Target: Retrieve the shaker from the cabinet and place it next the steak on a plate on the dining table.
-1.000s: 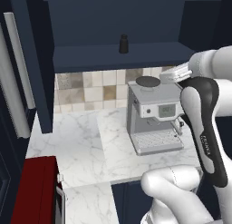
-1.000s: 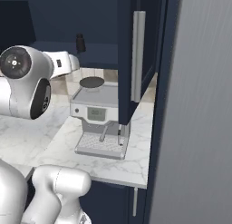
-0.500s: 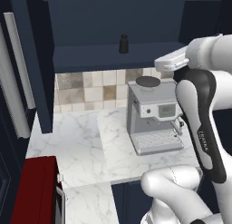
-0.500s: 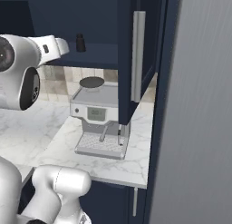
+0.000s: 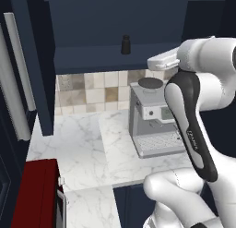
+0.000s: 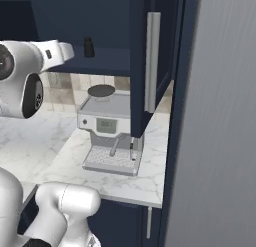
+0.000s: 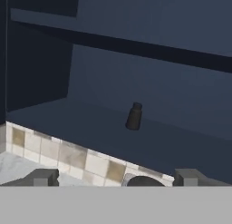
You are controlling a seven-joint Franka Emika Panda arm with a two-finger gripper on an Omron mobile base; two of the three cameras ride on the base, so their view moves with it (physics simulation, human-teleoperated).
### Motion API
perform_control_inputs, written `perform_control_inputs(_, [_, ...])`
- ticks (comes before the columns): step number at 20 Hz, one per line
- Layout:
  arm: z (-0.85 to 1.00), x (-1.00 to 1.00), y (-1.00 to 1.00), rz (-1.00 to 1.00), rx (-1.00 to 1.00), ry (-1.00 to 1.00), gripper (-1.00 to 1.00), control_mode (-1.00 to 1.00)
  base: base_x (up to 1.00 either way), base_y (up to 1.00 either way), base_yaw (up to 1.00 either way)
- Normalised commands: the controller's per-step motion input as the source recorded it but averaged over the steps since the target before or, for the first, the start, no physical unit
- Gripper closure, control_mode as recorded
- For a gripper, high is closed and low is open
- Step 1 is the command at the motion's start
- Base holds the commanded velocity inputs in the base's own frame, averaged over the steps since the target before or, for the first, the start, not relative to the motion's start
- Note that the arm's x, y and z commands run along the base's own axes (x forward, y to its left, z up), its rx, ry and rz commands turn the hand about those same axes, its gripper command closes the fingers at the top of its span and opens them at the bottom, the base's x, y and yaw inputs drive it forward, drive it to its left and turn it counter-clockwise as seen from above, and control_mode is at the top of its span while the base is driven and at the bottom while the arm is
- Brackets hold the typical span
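Left base view is showing the shaker (image 5: pixel 125 44) standing upright on the shelf of the cabinet (image 5: pixel 106 61) in the upper centre of the frame, with the arm's white wrist sitting to its right, near it but apart. The risk I am judging here: the shaker is small and narrow, so a reach that is coming in slightly off line could be tipping it over or pushing it deeper onto the shelf. The fingers themselves are hard to make out behind the wrist.

Right base view is placing the shaker (image 6: pixel 89 47) at upper left, just right of the wrist, above the coffee machine (image 6: pixel 110 131). The open cabinet door (image 6: pixel 150 61) is hanging close by, and a wide swing could be clipping it.

Hand view is showing the gripper (image 7: pixel 115 177) spread wide and empty, its 2 tips at the bottom edge, the shaker (image 7: pixel 133 116) at mid-frame and well apart. The steak, plate and dining table are lying outside these frames.
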Motion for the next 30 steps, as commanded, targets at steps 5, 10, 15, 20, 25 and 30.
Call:
perform_control_inputs(5, [0.00,0.40,0.00,-0.09,0.00,0.00,-1.00,-1.00,0.00,0.00,0.00])
perform_control_inputs(10, [-0.01,0.51,0.00,-0.07,0.00,0.00,-1.00,-1.00,0.00,0.00,0.00])
perform_control_inputs(15, [-0.03,0.44,0.00,-0.04,0.00,0.00,-1.00,-1.00,0.00,0.00,0.00])
perform_control_inputs(20, [-0.06,0.36,0.00,0.00,0.00,0.00,-1.00,-1.00,0.00,0.00,0.00])
perform_control_inputs(25, [-0.01,0.34,0.00,0.00,0.00,0.00,-1.00,-1.00,0.00,0.00,0.00])
perform_control_inputs(30, [0.00,0.35,0.00,0.00,0.00,0.00,-1.00,-1.00,0.00,0.00,0.00])
